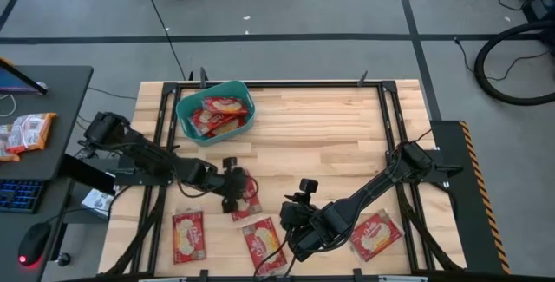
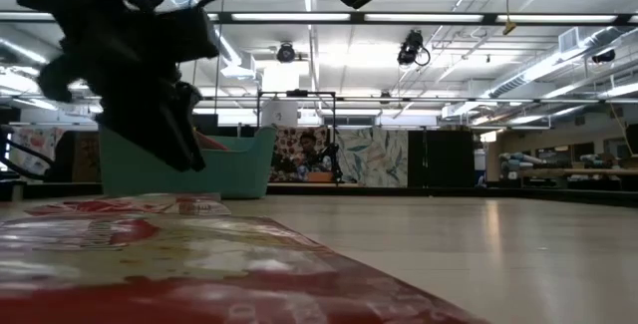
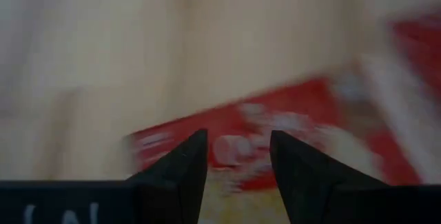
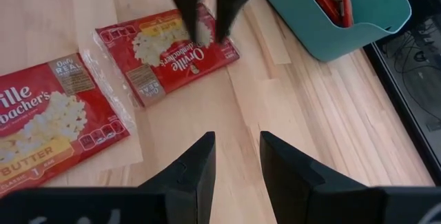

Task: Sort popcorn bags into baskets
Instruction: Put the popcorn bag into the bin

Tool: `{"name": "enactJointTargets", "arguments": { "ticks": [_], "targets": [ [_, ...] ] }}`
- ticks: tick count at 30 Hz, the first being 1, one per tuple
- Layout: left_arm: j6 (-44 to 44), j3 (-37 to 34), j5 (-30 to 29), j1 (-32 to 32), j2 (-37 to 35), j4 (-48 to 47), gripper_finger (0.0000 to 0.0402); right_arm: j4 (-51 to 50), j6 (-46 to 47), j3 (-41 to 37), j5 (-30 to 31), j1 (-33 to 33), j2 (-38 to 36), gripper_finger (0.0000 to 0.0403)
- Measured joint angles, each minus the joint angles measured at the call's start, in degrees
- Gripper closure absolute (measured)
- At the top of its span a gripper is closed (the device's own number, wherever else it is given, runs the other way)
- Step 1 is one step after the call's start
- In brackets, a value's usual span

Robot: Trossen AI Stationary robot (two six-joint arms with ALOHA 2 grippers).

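Note:
Red popcorn bags with cream labels lie flat on the wooden table. One popcorn bag (image 1: 247, 200) (image 4: 169, 55) lies below my left gripper (image 1: 232, 186) (image 4: 208, 31). That gripper is open and points down at the bag's far end. Its tips stand a little above the bag in the low view (image 2: 184, 160). My right gripper (image 1: 295, 230) (image 4: 238, 148) is open over bare wood near the front edge, nothing between its fingers. The teal basket (image 1: 186, 108) (image 4: 324, 38) stands at the far left and holds several red bags (image 1: 217, 113).
More bags lie near the front edge, at the left (image 1: 188, 234), in the middle (image 1: 263, 243) (image 4: 48, 134) and at the right (image 1: 377, 234). A black frame (image 1: 386, 126) runs around the table. Bare wood lies between the basket and the right arm.

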Motion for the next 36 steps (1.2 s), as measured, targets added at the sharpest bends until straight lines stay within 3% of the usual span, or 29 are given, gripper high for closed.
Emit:
{"name": "enactJointTargets", "arguments": {
  "ticks": [3, 5, 12, 14, 22, 30, 36],
  "targets": [
    [10.55, 1.22, 7.69, -0.88, -0.34, -1.64, 0.0240, -0.04, -0.05, 0.00, -0.02, 0.00, 0.00, 0.0284],
    [17.27, 1.93, 8.25, -2.69, -0.34, -3.25, 0.0240, 0.00, -0.05, 0.00, 0.00, 0.00, 0.00, 0.0284],
    [34.38, 1.84, -8.73, -12.81, -0.34, -9.17, 0.0239, 0.00, -0.08, 0.00, 0.00, 0.00, 0.00, 0.0284],
    [34.85, 1.84, -11.71, -15.06, -0.34, -10.71, 0.0239, -0.02, -0.08, 0.00, 0.00, 0.00, 0.00, 0.0284],
    [32.83, -0.38, -14.32, -18.79, -0.19, -13.09, 0.0227, 0.28, -0.08, 0.00, 0.01, -0.04, 0.00, 0.0284],
    [33.03, -1.61, -16.52, -18.39, 1.83, -10.38, 0.0165, 0.30, -0.27, 0.02, 0.02, -0.09, 0.00, 0.0284],
    [35.14, -1.41, -17.47, -18.27, 5.67, -9.63, 0.0161, 0.70, -0.49, 0.02, 0.02, -0.11, 0.00, 0.0284]
  ]
}}
